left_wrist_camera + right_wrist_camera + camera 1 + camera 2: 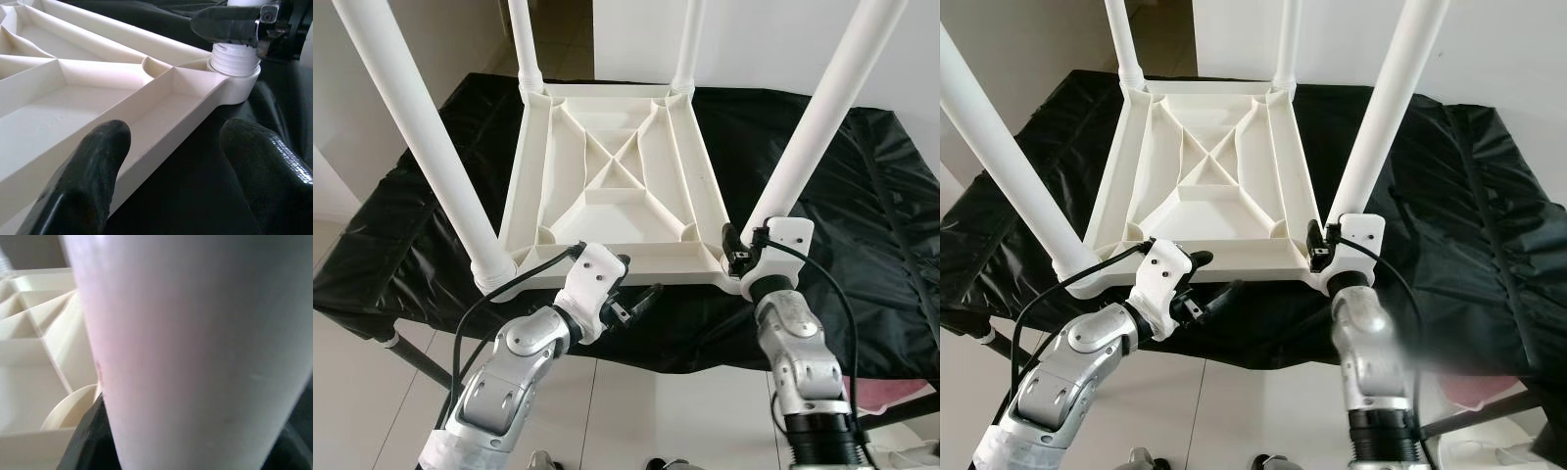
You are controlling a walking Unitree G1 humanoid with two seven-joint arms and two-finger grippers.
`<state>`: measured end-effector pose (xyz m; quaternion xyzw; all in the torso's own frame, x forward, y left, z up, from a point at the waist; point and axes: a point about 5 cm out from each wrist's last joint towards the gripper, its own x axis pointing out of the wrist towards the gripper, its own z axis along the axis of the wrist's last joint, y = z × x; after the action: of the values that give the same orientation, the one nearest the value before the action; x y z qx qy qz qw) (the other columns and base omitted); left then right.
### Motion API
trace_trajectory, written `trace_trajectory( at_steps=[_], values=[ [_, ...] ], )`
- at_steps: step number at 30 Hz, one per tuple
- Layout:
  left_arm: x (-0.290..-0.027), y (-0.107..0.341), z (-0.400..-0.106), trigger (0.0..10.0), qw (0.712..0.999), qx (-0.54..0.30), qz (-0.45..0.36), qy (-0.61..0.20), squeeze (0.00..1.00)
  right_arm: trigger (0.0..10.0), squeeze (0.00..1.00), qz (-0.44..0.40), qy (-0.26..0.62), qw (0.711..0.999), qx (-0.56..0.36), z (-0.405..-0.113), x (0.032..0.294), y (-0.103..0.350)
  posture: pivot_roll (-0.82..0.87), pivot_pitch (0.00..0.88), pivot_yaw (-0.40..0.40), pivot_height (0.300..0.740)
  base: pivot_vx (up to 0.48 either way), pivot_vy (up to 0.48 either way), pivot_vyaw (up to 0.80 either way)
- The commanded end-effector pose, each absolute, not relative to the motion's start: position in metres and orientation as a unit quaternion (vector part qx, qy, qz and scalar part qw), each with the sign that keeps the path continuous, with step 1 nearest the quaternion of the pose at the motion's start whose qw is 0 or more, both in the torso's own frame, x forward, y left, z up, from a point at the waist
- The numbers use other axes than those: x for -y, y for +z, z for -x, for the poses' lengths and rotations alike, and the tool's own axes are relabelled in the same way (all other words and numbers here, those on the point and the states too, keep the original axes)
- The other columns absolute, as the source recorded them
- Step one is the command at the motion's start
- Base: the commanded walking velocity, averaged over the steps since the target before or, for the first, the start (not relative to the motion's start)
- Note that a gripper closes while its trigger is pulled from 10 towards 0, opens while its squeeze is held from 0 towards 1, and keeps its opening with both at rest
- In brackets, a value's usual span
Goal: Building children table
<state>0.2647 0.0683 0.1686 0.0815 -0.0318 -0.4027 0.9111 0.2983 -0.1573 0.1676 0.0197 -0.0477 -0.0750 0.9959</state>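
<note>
1. I see a black cloth (862,196) draped over a work surface; it is creased and hangs over the near edge.
2. A dark metal leg (416,357) of that surface slants down to the floor on my left.
3. The floor (636,411) is pale, glossy tile with thin grout lines.
4. A plain white wall (754,44) stands behind the surface.
5. A tiled passage (563,39) opens beyond the far left corner.
6. Lighting is even and bright, daylight in tone.
7. A pink object (901,397) lies low on my right; I cannot identify it.
</note>
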Motion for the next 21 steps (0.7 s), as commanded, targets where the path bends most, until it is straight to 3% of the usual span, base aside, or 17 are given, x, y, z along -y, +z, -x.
trace_trajectory(
  at_steps=[1, 6, 7, 8, 16, 17, 21],
  values=[
    [-0.07, 0.166, -0.265, 10.0, 0.919, 0.03, -0.085, -0.384, 0.0, 10.0, 0.0, -0.034, -0.134, 0.99, -0.005, -0.291, 0.157, 0.15, 0.0, 0.099, -0.011, 0.74, 0.0, 0.0, 0.0],
    [-0.07, 0.166, -0.264, 10.0, 0.921, 0.03, -0.081, -0.381, 0.0, 10.0, 0.0, -0.042, -0.12, 0.992, 0.005, -0.292, 0.154, 0.154, 0.0, 0.094, -0.008, 0.74, 0.0, 0.0, 0.0],
    [-0.07, 0.165, -0.264, 10.0, 0.921, 0.029, -0.08, -0.381, 0.0, 10.0, 0.09, -0.039, -0.117, 0.992, 0.01, -0.292, 0.155, 0.156, 0.0, 0.094, -0.008, 0.74, 0.0, 0.0, 0.0],
    [-0.07, 0.165, -0.264, 10.0, 0.92, 0.029, -0.081, -0.382, 0.0, 10.0, 1.0, -0.034, -0.117, 0.992, 0.016, -0.291, 0.157, 0.158, -0.01, 0.094, -0.01, 0.74, 0.0, 0.0, 0.0],
    [-0.069, 0.164, -0.266, 10.0, 0.921, 0.027, -0.081, -0.38, 0.0, 10.0, 1.0, -0.041, -0.027, 0.998, 0.028, -0.296, 0.155, 0.166, -0.01, 0.093, -0.016, 0.74, 0.0, 0.0, 0.0],
    [-0.07, 0.163, -0.267, 10.0, 0.922, 0.027, -0.081, -0.377, 0.0, 10.0, 0.0, -0.035, 0.013, 0.999, 0.037, -0.299, 0.16, 0.171, -0.02, 0.095, -0.015, 0.74, 0.0, 0.0, 0.0],
    [-0.071, 0.163, -0.267, 10.0, 0.923, 0.026, -0.082, -0.376, 0.0, 10.0, 0.0, -0.01, 0.053, 0.998, 0.042, -0.302, 0.163, 0.174, -0.02, 0.096, -0.016, 0.74, 0.0, 0.0, 0.0]
  ],
)
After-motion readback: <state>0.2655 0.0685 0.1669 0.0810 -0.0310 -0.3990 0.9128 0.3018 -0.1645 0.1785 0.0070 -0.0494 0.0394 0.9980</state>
